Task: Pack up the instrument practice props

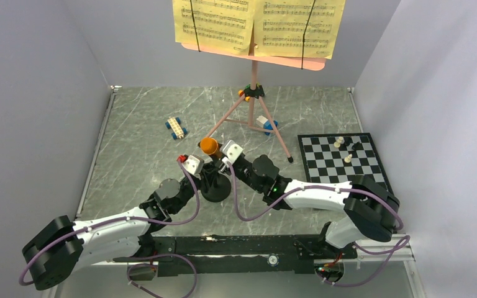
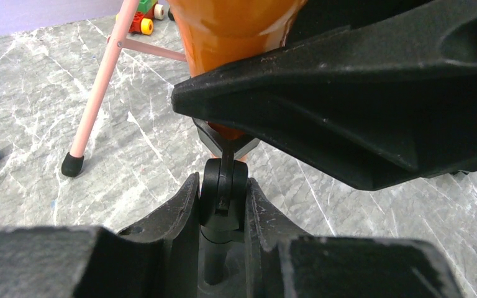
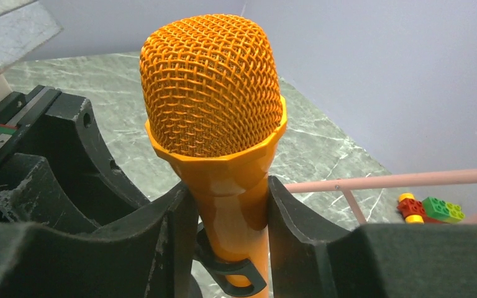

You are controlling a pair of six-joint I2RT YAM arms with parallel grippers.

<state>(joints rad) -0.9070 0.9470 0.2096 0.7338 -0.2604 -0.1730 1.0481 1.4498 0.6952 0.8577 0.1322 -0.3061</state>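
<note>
The orange microphone (image 1: 208, 145) stands upright in the clip of the small black mic stand (image 1: 215, 187) at the table's middle front. My right gripper (image 3: 231, 211) is shut on the microphone (image 3: 214, 112) body, just below its mesh head. My left gripper (image 2: 222, 208) is shut on the mic stand (image 2: 222, 186) post, right under the clip. The pink music stand (image 1: 254, 93) stands behind on tripod legs. It holds yellow sheet-music pages (image 1: 258, 25).
A chessboard (image 1: 340, 160) with a few pieces lies at the right. A blue-and-white toy block (image 1: 176, 127) lies left of the tripod, another (image 1: 266, 123) between its legs. A pink tripod leg (image 2: 96, 99) ends close by, behind my left gripper.
</note>
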